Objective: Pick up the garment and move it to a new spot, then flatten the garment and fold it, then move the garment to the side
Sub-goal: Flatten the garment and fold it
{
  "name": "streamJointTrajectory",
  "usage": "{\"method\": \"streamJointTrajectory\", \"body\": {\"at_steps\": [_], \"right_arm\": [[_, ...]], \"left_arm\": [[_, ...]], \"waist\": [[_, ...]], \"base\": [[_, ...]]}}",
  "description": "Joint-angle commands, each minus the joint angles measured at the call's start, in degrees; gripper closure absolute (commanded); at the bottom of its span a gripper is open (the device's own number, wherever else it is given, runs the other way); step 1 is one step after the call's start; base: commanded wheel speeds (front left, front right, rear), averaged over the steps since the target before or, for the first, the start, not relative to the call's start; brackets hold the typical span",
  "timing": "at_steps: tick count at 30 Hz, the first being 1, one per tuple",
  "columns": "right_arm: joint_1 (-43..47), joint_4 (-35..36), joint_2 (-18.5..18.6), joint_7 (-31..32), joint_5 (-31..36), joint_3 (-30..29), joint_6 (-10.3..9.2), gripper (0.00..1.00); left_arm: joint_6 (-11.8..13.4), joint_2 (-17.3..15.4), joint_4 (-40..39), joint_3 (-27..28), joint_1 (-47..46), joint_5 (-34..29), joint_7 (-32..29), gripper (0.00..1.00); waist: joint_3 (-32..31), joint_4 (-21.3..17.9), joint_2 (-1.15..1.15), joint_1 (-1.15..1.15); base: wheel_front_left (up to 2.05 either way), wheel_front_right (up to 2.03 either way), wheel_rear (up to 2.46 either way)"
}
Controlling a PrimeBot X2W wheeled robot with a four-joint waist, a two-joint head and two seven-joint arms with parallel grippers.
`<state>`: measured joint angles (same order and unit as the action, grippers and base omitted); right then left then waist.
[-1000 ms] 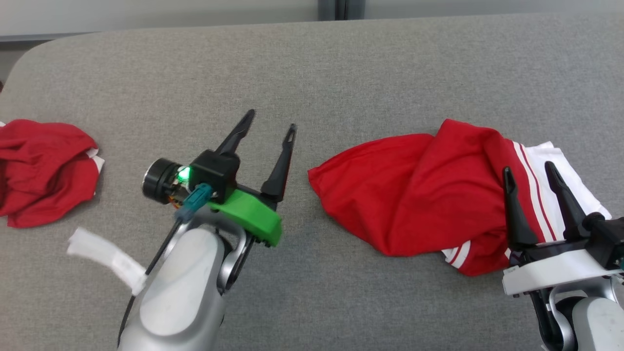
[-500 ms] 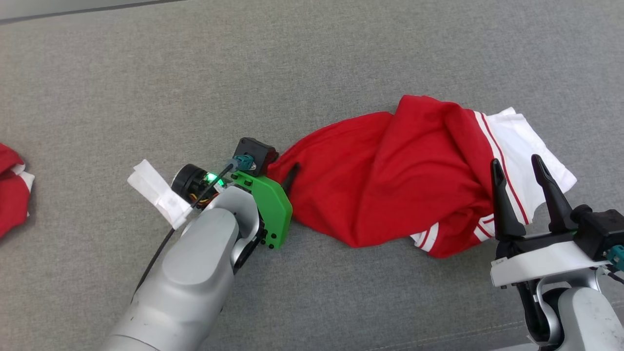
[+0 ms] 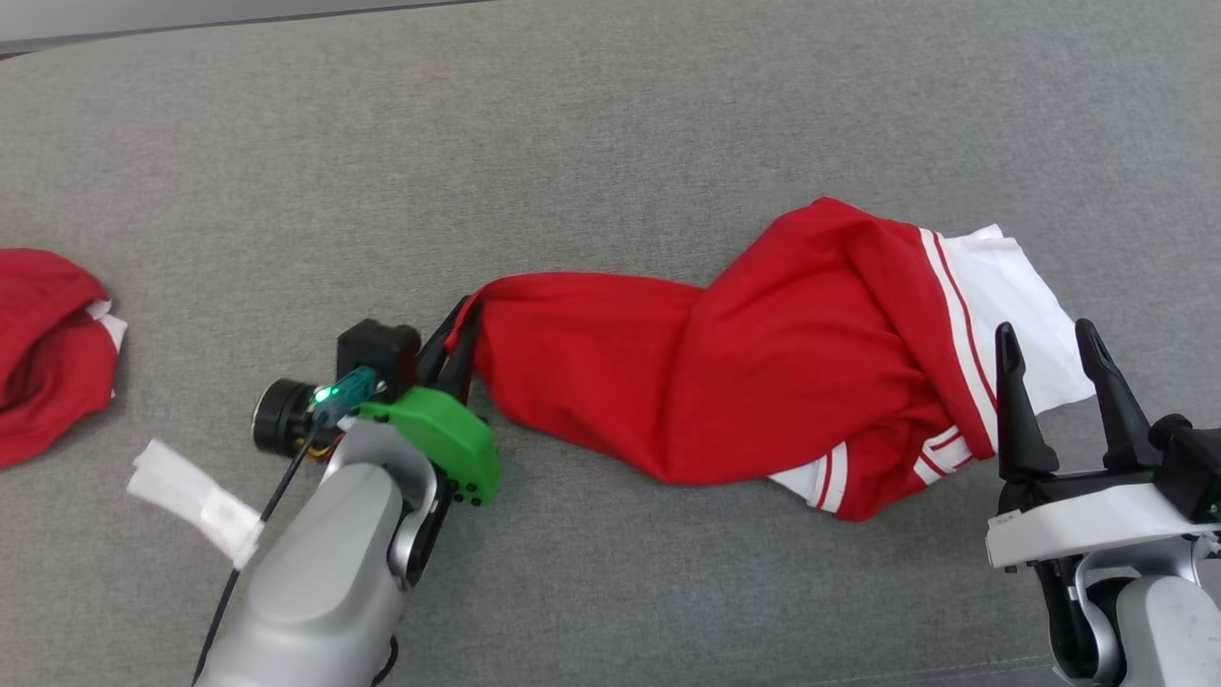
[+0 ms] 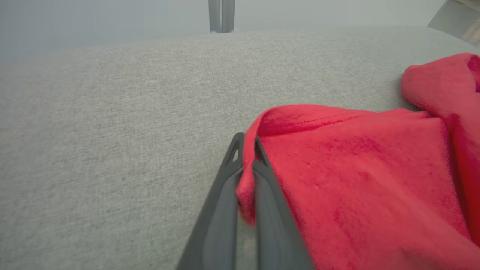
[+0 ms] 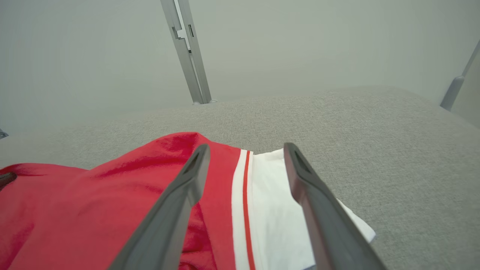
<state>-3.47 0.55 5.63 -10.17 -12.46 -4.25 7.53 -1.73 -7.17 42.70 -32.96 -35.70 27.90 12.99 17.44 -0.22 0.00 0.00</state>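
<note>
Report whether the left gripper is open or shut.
Shut on the garment. In the left wrist view the left gripper has its fingers pressed together with a red hem pinched between them.

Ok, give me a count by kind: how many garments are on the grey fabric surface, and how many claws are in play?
Garments: 2 (red-and-white striped fabric garment at centre right; crumpled red fabric garment at the left edge)
Claws: 2 (left claw shut on the striped garment's edge; right claw open)
Total: 4
</note>
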Motion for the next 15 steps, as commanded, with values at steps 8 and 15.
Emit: {"method": "streamJointTrajectory", "body": {"at_steps": [8,15], "right_arm": [[1.32,1.10,-0.04,1.17,0.05,-0.57,-0.08,0.00],[1.70,1.56,0.12,1.87,0.09,-0.75,-0.08,0.00]], "left_arm": [[10.69,-6.84,-19.43,6.73,16.98,3.08,0.38,1.00],[15.53,-9.19,-30.49,8.58,26.93,5.96,-4.35,0.97]], "waist": [[-1.99,4.35,0.00,0.00],[-2.62,4.98,0.00,0.00]], "base": [[0.00,0.00,0.00],[0.00,0.00,0.00]]}}
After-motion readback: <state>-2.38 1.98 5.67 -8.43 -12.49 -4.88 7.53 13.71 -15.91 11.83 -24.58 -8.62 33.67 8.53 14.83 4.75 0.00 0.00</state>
